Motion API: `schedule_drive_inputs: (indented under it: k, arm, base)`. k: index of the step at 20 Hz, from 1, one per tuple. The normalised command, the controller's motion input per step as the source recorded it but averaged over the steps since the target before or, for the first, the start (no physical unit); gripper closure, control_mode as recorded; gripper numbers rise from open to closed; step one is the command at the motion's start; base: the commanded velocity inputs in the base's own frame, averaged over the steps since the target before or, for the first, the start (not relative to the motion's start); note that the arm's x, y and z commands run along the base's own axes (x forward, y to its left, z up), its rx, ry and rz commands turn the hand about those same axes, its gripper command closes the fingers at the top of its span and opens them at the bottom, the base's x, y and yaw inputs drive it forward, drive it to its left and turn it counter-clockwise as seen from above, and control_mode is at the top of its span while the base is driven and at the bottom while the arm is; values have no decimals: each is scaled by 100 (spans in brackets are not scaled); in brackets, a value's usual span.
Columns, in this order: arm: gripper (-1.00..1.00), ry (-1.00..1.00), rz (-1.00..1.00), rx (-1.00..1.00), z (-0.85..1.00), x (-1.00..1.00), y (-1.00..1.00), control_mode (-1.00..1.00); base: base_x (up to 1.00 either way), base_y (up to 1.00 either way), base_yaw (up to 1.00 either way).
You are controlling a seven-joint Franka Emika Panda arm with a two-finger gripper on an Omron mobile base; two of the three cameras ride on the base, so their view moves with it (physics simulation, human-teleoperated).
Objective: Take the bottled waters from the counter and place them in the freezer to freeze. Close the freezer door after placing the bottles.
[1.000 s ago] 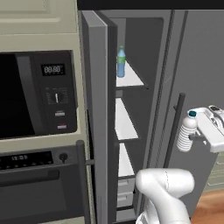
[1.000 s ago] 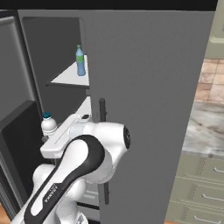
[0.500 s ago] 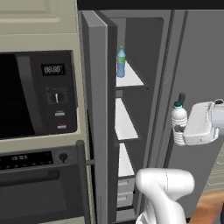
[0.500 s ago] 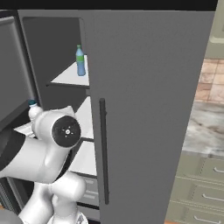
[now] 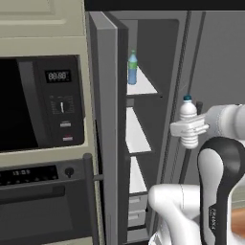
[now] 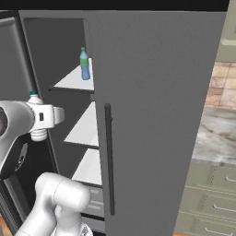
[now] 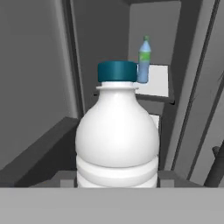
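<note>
Gripper clamped around the whitish ribbed bottle, holding it upright just outside the open freezer. Beyond it, the blue-tinted bottle stands upright on the top white shelf, freezer door swung wide.

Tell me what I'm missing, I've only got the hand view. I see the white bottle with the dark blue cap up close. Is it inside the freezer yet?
Observer: No. In both base views the white bottle is upright in the jaws, out in front of the freezer opening.
Operator: Is the door out of the way?
Observer: Yes, the freezer door stands wide open on the left of the opening.
Operator: Where is there room besides by the blue bottle?
Observer: Under the top shelf that carries the blue bottle, two more white shelves look bare, with drawers below them.
</note>
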Motion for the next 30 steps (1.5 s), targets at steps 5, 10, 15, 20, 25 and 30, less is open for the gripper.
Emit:
schedule_drive_inputs:
  k: [5, 10, 15, 20, 25, 30]
  arm:
    - [100, -6, -11, 10, 3, 32, 0, -100]
    - [100, -25, -9, 9, -6, 14, 3, -100]
    - [100, -25, -8, 4, -11, 16, 4, -100]
    - [100, -40, -2, 0, -23, 0, 23, -100]
    - [100, -32, -1, 0, -38, 21, 22, -100]
    - [100, -15, -2, 0, -36, 55, 5, -100]
  base:
    - [0, 0, 0]
    - [0, 0, 0]
    - [0, 0, 0]
    - [0, 0, 0]
    - [0, 0, 0]
    - [0, 0, 0]
